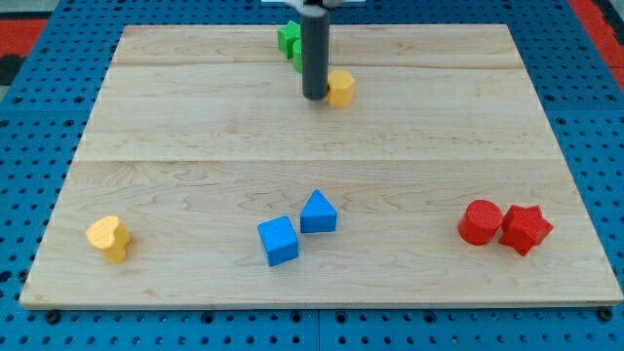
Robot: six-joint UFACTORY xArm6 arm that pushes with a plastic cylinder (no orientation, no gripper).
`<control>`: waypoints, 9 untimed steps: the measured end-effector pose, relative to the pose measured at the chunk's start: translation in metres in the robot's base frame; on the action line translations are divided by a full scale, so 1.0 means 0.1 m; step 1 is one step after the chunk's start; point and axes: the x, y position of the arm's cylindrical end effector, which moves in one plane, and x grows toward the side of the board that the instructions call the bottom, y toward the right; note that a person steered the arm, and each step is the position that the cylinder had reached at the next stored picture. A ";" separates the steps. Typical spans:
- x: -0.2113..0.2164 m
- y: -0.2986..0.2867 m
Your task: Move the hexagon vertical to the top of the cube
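A yellow hexagon block (pixel 341 87) sits near the view's top centre of the wooden board (pixel 195 127). My tip (pixel 314 97) stands right against the hexagon's left side. A blue cube (pixel 278 240) lies low in the middle of the board, well below the hexagon and a little to its left. A blue triangular block (pixel 318 212) stands just off the cube's upper right corner.
Green blocks (pixel 290 41) sit at the view's top edge, partly hidden behind the rod. A yellow heart block (pixel 108 238) is at the lower left. A red cylinder (pixel 480 221) and a red star (pixel 526 229) touch at the lower right.
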 end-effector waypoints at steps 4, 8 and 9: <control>0.33 0.19; 1.15 -0.14; 1.18 0.02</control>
